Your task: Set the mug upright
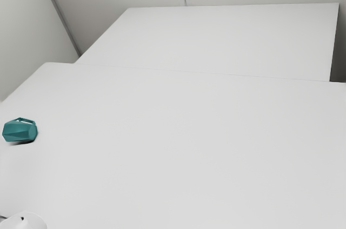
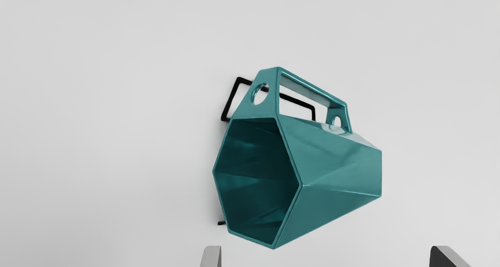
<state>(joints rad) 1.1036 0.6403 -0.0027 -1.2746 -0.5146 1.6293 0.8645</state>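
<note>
At nine o'clock in the exterior view, I see the mug [image 1: 20, 131] sideways on the desk [image 1: 189, 142], my tool [image 2: 326, 256] spread.

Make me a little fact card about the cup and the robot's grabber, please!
Thing: mug
Color: teal
Shape: flat sides with corners, wider at the mouth than at the bottom
Pose: lying on its side, not upright yet
Handle: on the mug's side, a round hole at each end
Resting on: pale table
Place: near the exterior view's left edge
Gripper: open, fingers wide apart, holding nothing
</note>
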